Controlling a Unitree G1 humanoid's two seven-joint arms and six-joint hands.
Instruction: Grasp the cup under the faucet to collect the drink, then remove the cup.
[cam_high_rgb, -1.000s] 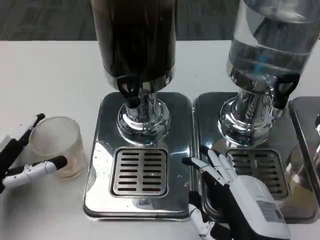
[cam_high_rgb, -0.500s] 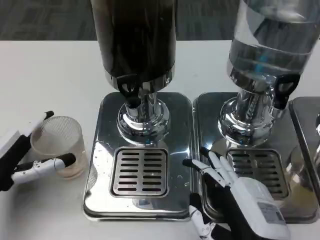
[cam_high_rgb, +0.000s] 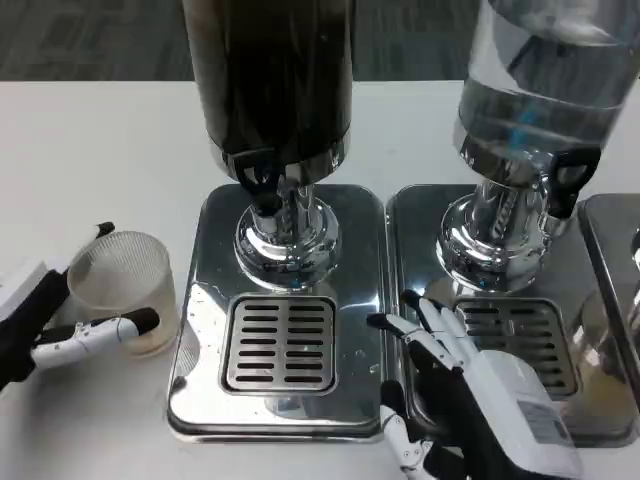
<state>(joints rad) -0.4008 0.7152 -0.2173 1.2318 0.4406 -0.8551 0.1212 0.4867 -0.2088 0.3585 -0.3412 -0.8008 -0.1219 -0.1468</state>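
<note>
A clear ribbed cup (cam_high_rgb: 121, 292) with a little pale liquid at its bottom stands on the white table, left of the drip tray (cam_high_rgb: 203, 262). My left hand (cam_high_rgb: 48, 326) is open around it, one finger behind the cup and one across its front. The black faucet (cam_high_rgb: 261, 186) of the dark drink dispenser (cam_high_rgb: 270, 75) hangs above the slotted grate (cam_high_rgb: 283, 343), with nothing under it. My right hand (cam_high_rgb: 468, 388) lies low at the front right, fingers spread and empty, over the seam between the two trays.
A second dispenser with clear liquid (cam_high_rgb: 545, 85) stands on its own metal tray (cam_high_rgb: 408, 232) to the right, with a black tap (cam_high_rgb: 567, 180). Another tray edge (cam_high_rgb: 610, 250) shows at the far right. Bare table lies left of and behind the cup.
My left hand has slid the cup a little to the right, toward the drip tray. The right hand has stayed put.
</note>
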